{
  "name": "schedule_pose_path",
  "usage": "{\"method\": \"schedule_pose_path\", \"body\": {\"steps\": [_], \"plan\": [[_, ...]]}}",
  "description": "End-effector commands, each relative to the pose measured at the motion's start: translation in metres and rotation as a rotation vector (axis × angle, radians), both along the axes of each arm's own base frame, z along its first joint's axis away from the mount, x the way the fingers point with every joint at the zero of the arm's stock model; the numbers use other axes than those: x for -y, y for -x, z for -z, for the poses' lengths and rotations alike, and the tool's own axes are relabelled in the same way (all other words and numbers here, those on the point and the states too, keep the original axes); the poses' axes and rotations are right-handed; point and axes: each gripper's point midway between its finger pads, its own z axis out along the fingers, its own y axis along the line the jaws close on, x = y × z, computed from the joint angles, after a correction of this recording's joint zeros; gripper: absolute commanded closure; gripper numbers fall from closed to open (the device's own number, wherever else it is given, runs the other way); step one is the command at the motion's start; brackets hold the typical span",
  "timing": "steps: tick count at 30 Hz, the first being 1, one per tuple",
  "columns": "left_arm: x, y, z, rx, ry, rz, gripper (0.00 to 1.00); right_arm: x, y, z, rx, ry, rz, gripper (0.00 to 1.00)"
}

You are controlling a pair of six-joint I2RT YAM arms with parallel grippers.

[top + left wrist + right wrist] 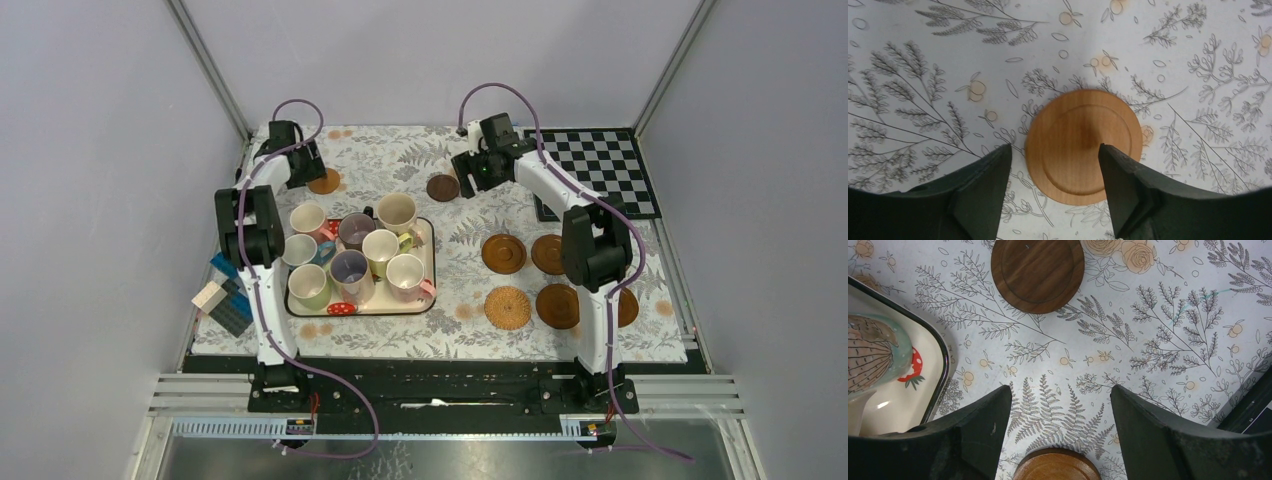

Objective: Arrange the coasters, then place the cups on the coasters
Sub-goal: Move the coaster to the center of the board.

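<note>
Left wrist view: the left gripper (1054,150) hangs spread over the tan coaster (1075,137) at frame centre. One finger sits just off its left rim and the other overlaps its face, so closing here would likely shove the flat disc or ruck the printed cloth (923,60). Centre-left in the top view, the cups (397,212) crowd the tray (425,240). The right gripper (1060,387) is spread too, pinching nothing visible. A dark coaster (1037,272) lies at the upper frame and another coaster (1057,466) at the bottom edge, possibly beneath the gripper. A leftward swing could clip the tray.
</note>
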Motion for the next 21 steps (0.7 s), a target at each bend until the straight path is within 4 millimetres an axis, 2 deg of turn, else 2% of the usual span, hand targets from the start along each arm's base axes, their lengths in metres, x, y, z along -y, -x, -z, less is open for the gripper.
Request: {"method": "schedule_pose_path", "body": {"steps": [1,5,9,15,21], "plan": [[0.032,0.002,0.004,-0.01,0.044,0.104,0.39,0.011,-0.005,-0.028,0.064,0.003,0.02,0.2],[0.076,0.009,0.011,-0.028,0.044,0.236,0.45,0.026,-0.006,-0.029,0.055,0.007,0.045,0.2],[0.123,0.012,0.023,-0.055,0.048,0.344,0.47,0.04,-0.005,-0.027,0.039,0.011,0.071,0.2],[0.19,0.014,0.035,-0.058,0.086,0.505,0.48,0.052,0.005,-0.025,0.024,0.018,0.083,0.2],[0.254,0.027,0.04,-0.046,0.081,0.685,0.48,0.057,0.01,-0.023,0.012,0.023,0.085,0.21]]}}
